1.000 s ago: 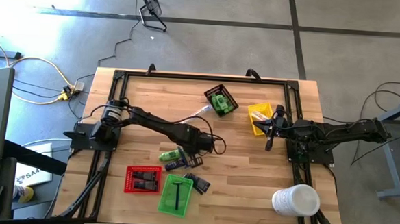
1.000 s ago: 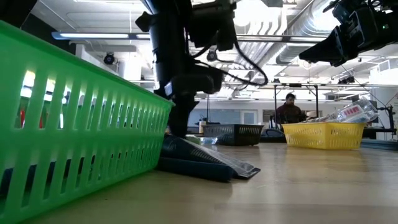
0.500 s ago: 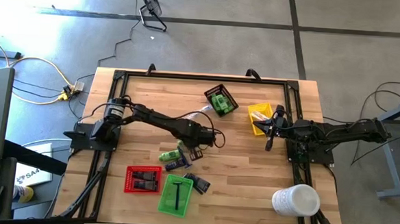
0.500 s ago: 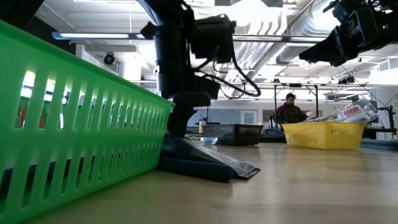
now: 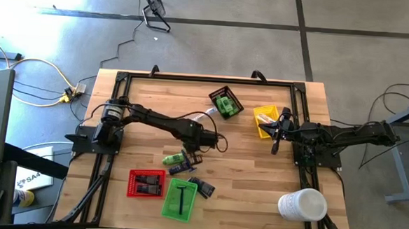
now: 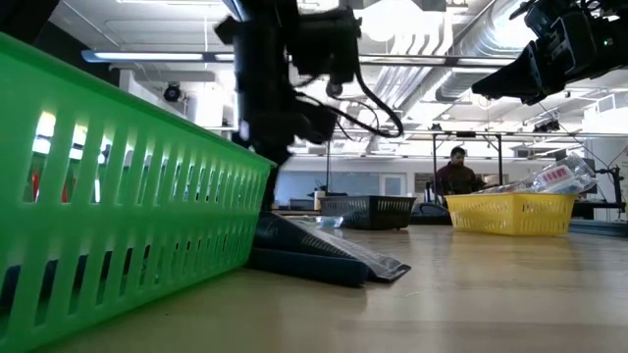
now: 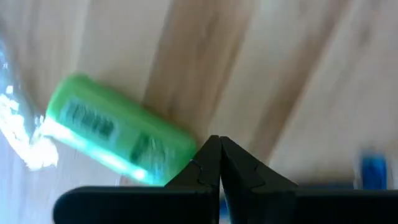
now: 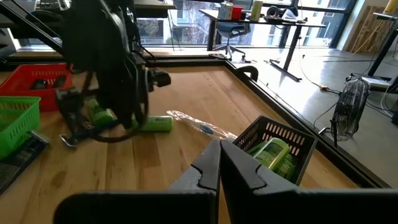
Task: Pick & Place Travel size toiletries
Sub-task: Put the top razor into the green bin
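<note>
A bright green little bottle (image 5: 175, 158) (image 7: 118, 134) lies on its side on the wooden table, with dark flat packets (image 5: 183, 168) (image 5: 201, 186) just nearer. My left gripper (image 5: 192, 154) (image 7: 216, 152) points down, shut, with its tips beside the bottle's end and nothing between the fingers. A clear-wrapped stick (image 5: 203, 116) (image 8: 196, 124) lies farther back. My right gripper (image 5: 275, 145) (image 8: 219, 155) waits shut above the table's right side, near the yellow tray (image 5: 266, 122). My left gripper's shut fingertips (image 7: 208, 152) stand right beside one end of the green bottle (image 7: 186, 146), coming from above. I cannot tell whether they touch it. The bottle lies flat on the table.
A black tray (image 5: 226, 103) holding green bottles stands at the back. A red tray (image 5: 146, 183) and a green tray (image 5: 180, 199) sit near the front edge. A big white cylinder (image 5: 302, 204) lies front right. A person (image 6: 456, 175) sits far behind the table.
My left gripper has moved a little toward the table's far left, staying shut. The green bottle and the dark packets have kept their places.
</note>
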Robot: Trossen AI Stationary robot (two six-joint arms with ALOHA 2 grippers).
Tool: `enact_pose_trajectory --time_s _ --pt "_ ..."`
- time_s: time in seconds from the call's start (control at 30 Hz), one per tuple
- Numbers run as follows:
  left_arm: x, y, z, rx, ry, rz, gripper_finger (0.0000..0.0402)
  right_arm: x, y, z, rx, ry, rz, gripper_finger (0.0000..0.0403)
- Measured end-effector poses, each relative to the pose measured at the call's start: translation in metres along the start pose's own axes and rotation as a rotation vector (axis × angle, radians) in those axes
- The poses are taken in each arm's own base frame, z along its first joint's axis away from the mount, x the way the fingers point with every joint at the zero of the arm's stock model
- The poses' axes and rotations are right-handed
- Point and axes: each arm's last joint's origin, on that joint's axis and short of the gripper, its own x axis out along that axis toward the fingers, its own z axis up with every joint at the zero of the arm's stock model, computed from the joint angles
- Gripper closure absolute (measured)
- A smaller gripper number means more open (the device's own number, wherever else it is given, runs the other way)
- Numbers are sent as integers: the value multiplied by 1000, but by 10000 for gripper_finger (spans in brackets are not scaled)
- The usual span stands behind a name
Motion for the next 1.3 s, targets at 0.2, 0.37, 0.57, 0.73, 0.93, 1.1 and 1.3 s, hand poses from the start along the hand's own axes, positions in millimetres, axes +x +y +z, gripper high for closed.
enact_pose_trajectory --time_s 0.2,0.37,0.57,0.73,0.93,1.1,1.3 --pt "-21 -14 -18 192 48 -6 402 0 0 0 0 0 0 400" --pt "-26 -32 -29 363 54 -26 402 0 0 0 0 1 0 400" --pt "-24 -36 -29 375 40 -32 402 0 0 0 0 1 0 400" --pt "-24 -35 -29 390 43 -31 395 0 0 0 -1 2 0 400" --pt "-24 -36 -29 411 41 -32 337 0 0 0 -1 2 0 400" --pt "-24 -36 -29 469 40 -34 291 0 0 0 -1 3 0 400" --pt "-19 -39 -27 527 36 -72 279 0 0 0 -1 3 0 400"
